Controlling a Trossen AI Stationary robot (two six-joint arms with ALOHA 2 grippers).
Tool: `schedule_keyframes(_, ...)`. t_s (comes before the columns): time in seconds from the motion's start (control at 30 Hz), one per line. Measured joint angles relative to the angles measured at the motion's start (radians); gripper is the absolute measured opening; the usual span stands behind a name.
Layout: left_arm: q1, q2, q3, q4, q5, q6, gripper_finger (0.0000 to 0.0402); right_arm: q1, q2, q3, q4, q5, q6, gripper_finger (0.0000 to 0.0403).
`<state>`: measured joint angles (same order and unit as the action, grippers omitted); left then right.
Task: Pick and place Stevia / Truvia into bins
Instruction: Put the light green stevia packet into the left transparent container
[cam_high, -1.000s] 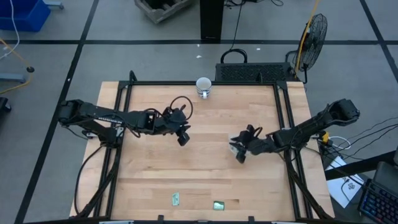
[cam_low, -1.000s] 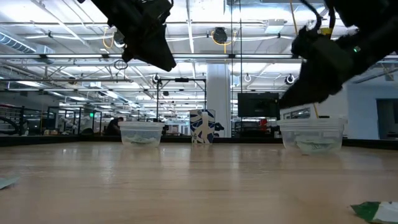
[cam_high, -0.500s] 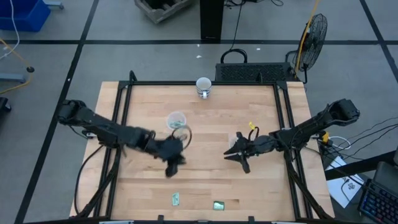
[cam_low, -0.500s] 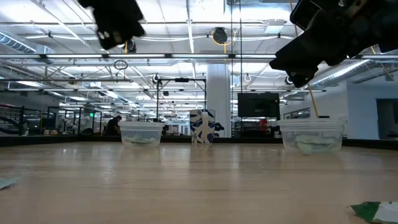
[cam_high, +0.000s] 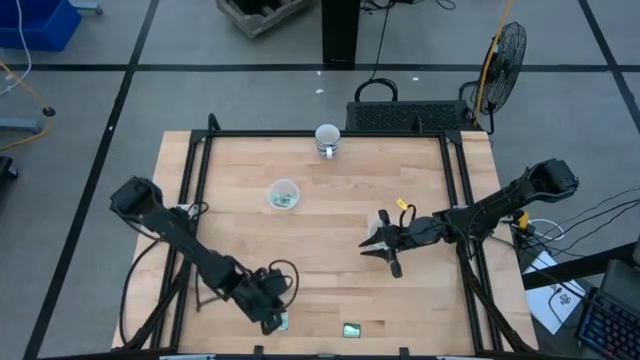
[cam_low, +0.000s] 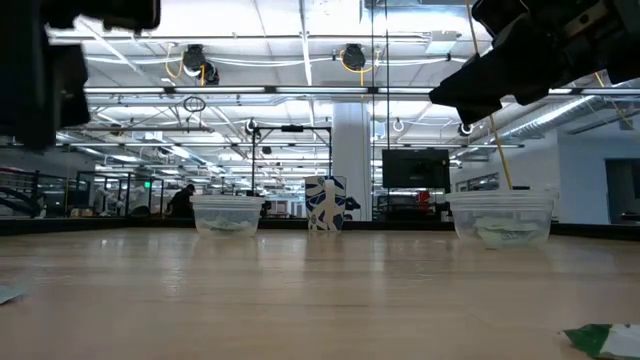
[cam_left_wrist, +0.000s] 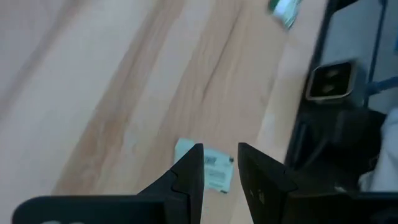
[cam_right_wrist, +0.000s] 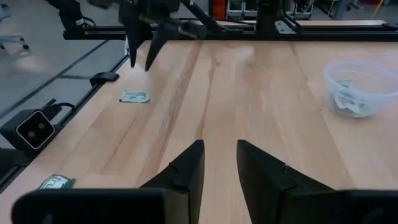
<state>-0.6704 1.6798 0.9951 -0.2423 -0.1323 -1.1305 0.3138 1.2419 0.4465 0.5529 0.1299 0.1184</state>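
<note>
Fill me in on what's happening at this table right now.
The robot is sorting green-and-white Stevia sachets into clear cups. The left gripper is down at the table's near edge, fingers open just above one sachet, not yet gripping it. A second sachet lies nearby on the wood. The left cup already holds sachets. The right gripper hangs open and empty over the right cup, which also holds some.

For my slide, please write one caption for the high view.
Left gripper reaches a sachet at the near table edge; right gripper waits open mid-table.
</note>
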Motion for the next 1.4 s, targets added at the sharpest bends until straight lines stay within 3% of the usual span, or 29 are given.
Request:
schedule_keyframes(0.43, -0.004, 0.149, 0.001, 0.011, 0.136, -0.128, 0.0102, 0.0, 0.0, 0.0, 0.004, 0.0, -0.11, 0.0086)
schedule_keyframes(1.0, 0.009, 0.159, 0.003, 0.009, 0.059, 0.009, 0.0101, 0.0, 0.0, 0.0, 0.004, 0.0, -0.112, 0.0086)
schedule_keyframes(1.2, -0.003, 0.159, 0.003, -0.019, 0.071, 0.124, 0.0101, 0.0, 0.0, 0.0, 0.004, 0.0, -0.112, 0.0086)
schedule_keyframes(1.4, -0.015, 0.159, 0.003, -0.021, 0.071, 0.11, 0.0101, 0.0, 0.0, 0.0, 0.004, 0.0, -0.112, 0.0086)
